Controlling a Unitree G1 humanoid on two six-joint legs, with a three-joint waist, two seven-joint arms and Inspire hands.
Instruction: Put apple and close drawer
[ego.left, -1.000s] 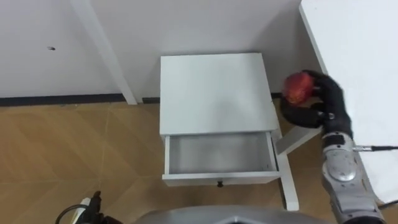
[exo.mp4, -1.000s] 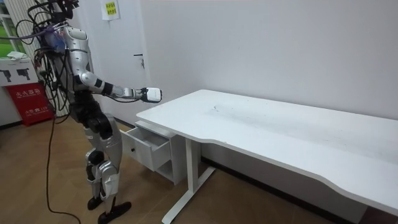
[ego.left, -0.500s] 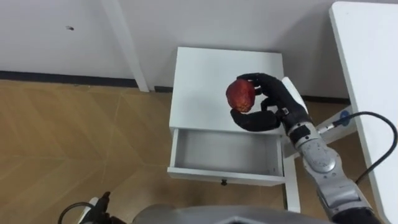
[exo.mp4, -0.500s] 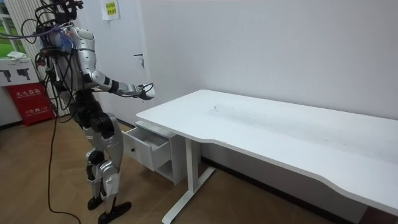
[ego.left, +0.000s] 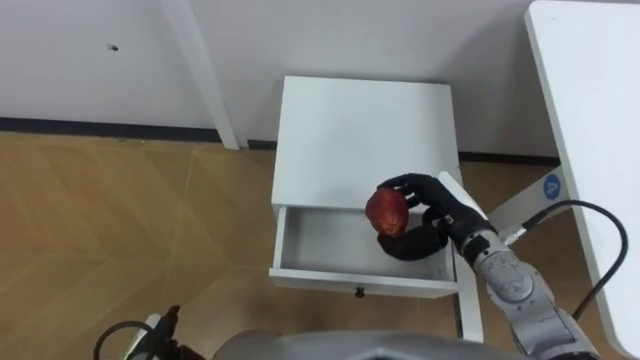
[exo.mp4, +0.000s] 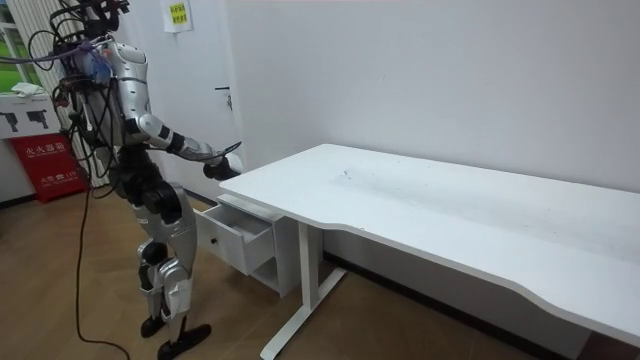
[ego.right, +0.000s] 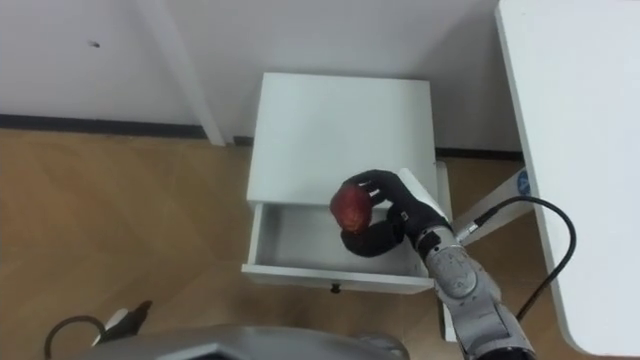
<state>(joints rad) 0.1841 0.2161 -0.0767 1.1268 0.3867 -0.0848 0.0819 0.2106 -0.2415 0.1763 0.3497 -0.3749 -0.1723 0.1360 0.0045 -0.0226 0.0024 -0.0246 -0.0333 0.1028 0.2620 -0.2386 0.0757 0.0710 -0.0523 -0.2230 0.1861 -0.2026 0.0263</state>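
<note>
My right hand (ego.left: 443, 215) is clamped round the red apple (ego.left: 386, 210), fingers curled, holding it over the open drawer (ego.left: 320, 245) toward its right side. The drawer sticks out of the white cabinet (ego.left: 360, 130), which is next to the white desk (ego.left: 590, 120).

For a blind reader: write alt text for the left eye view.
The robot's right hand, fingers curled round a red apple, holds it over the open drawer of a small white cabinet. The cabinet stands on a wooden floor against a white wall, a white desk at its right.
</note>
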